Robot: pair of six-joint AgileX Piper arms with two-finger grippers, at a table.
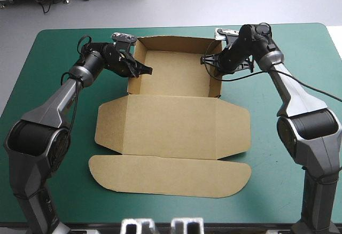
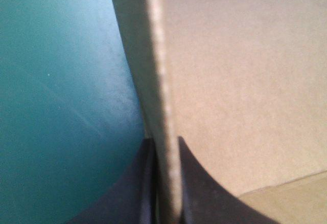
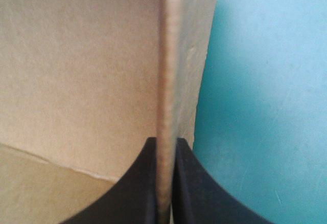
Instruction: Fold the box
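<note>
Side-wall step: brown cut-board box (image 1: 172,117), tray walls up, lid flat, sits btwn grippers; L gripper (image 2: 166,150) clenched on L wall, R gripper (image 3: 164,146) on R wall; next likely needs walls seated, then release.

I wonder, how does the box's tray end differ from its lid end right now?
The tray has raised walls; the lid lies flat on the teal-green cover. The tray sits at the far side, the lid nearer the robot. The left tool and right tool each pinch a tray side wall; nothing touches the lid. Both are one sheet of brown board.
</note>
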